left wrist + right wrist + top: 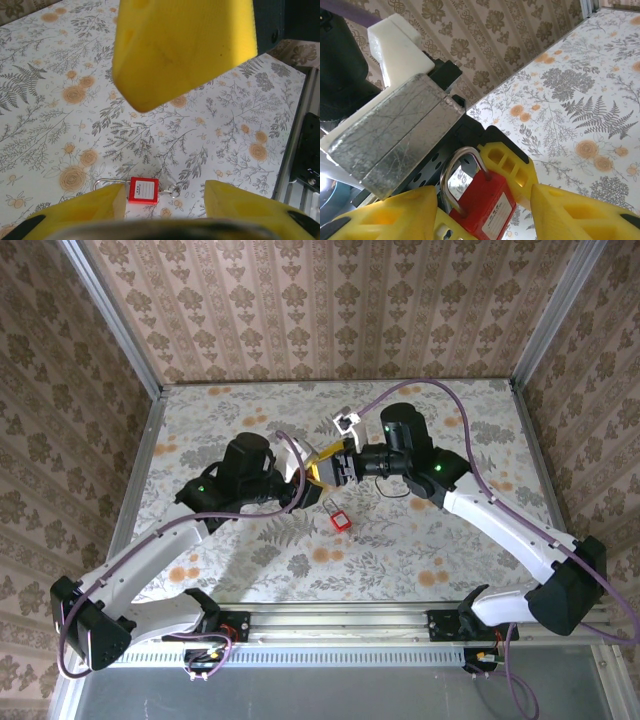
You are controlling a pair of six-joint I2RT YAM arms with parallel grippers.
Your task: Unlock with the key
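A red padlock point(487, 210) with a steel shackle point(451, 170) sits between the yellow fingers point(512, 162) of my left gripper point(318, 472), which is shut on it. Its shackle points back toward that gripper's body. My right gripper point(485, 200) faces it, open, with one yellow finger on each side of the lock and the left fingers. In the left wrist view the right finger point(185, 45) looms at the top. A second red padlock point(144, 190) lies flat on the table point(340, 520) below. The small key point(172, 190) on a ring sticks out of its bottom.
The floral table top point(450, 540) is walled by wallpapered panels on three sides. A metal rail point(340, 620) with both arm bases runs along the near edge. Purple cables point(420, 385) loop above the arms.
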